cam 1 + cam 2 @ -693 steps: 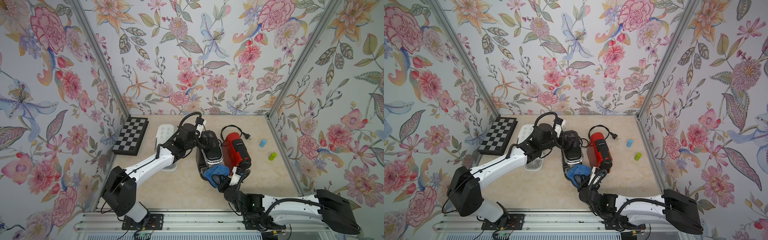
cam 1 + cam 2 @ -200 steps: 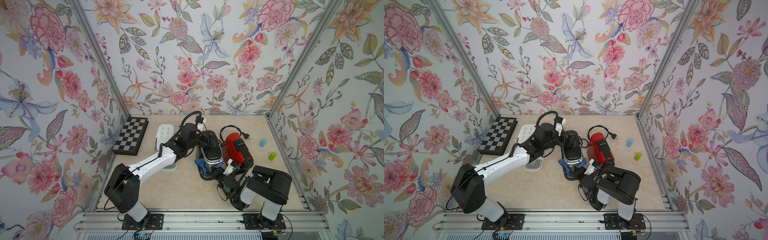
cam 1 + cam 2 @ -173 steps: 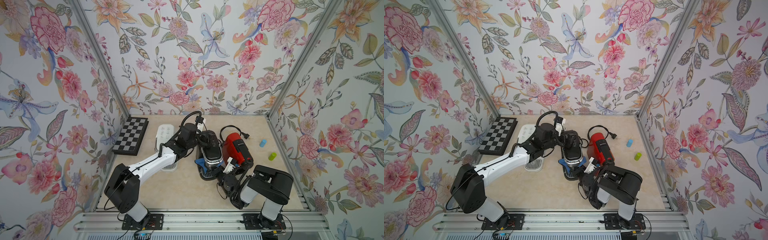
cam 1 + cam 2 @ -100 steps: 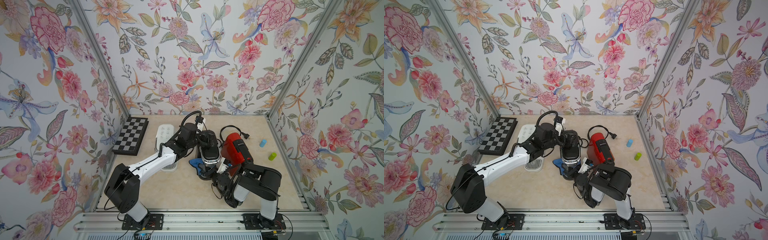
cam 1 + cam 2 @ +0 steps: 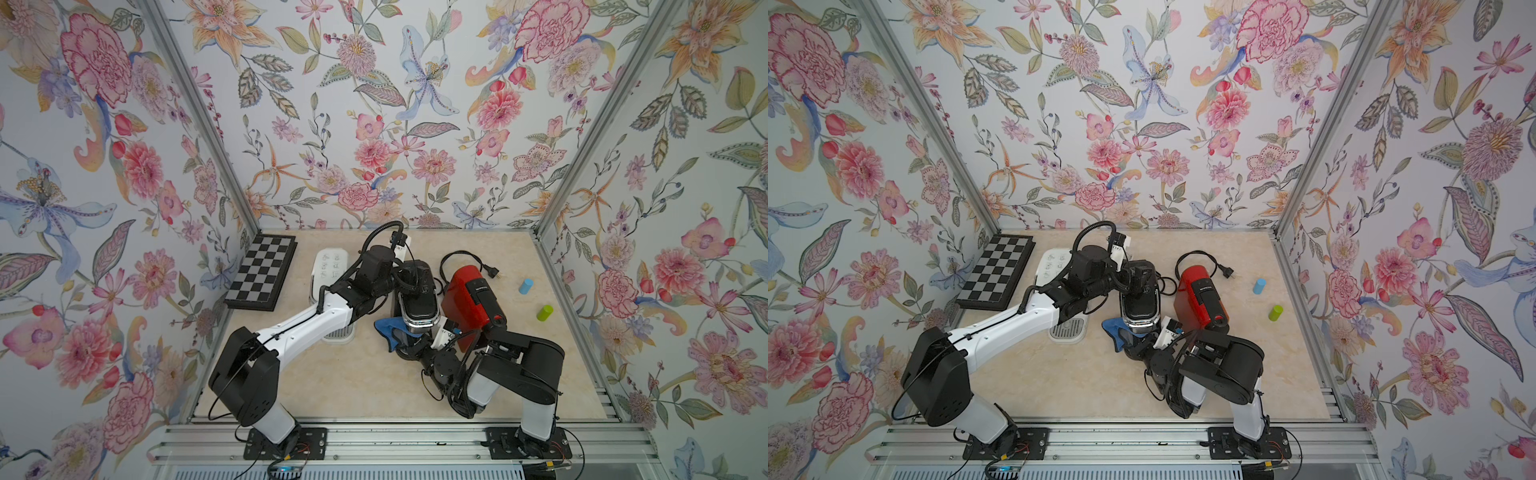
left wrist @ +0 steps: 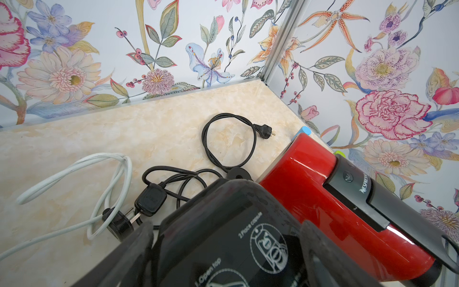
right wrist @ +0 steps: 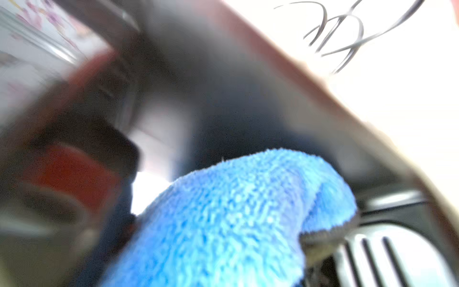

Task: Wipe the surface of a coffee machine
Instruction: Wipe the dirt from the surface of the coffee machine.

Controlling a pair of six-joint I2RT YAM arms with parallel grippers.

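A black coffee machine stands mid-table. My left gripper holds its rear top, and in the left wrist view its fingers flank the printed lid. A blue cloth is pressed against the machine's front left, low down. My right gripper is shut on the cloth. In the right wrist view the cloth hides the fingers and lies beside the drip grate.
A red coffee machine stands close on the right. A white machine lies under my left arm, and a chessboard at far left. Blue and green cylinders sit at right. Loose cables lie behind.
The cloth has swept from the black machine's front right round to its front left, and my right arm has folded in close. The left gripper has stayed put.
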